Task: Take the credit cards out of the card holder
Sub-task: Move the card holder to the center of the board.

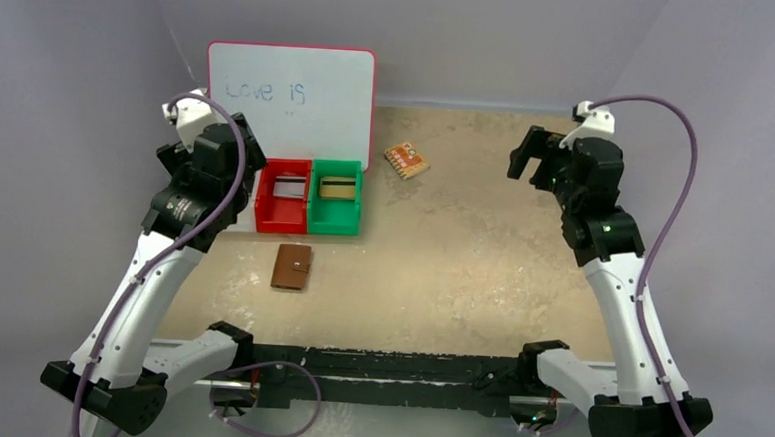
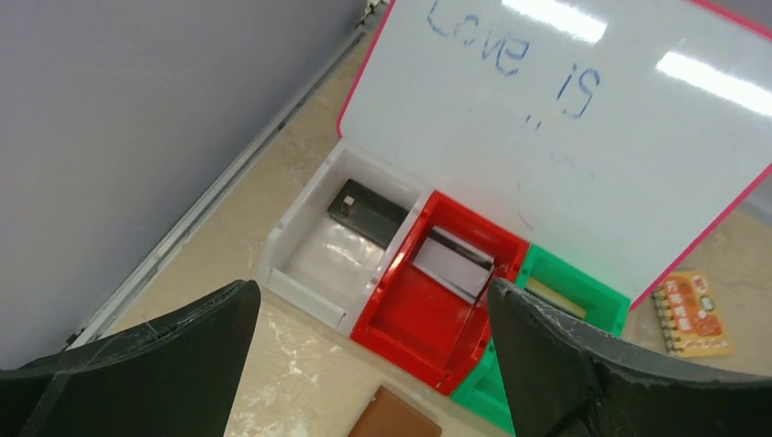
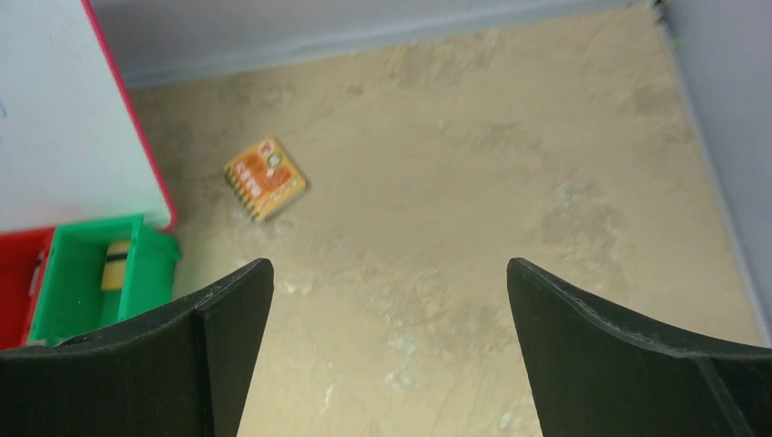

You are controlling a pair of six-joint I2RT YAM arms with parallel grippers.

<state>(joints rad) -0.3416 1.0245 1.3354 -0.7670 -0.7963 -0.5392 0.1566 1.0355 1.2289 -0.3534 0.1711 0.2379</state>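
My left tool [image 2: 371, 305] and right tool [image 3: 390, 278] gape empty; card holder [image 1: 292, 267] lies shut on counter [image 1: 481, 263] just before red bin [image 1: 282, 213], credit cards [image 2: 452, 262] already in it and flanking bins [image 1: 356, 207], so little seems left.

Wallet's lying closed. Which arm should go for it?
Left. The card holder lies on the left side, its edge showing between the open left fingers; the right fingers, also open, hang far across the table.
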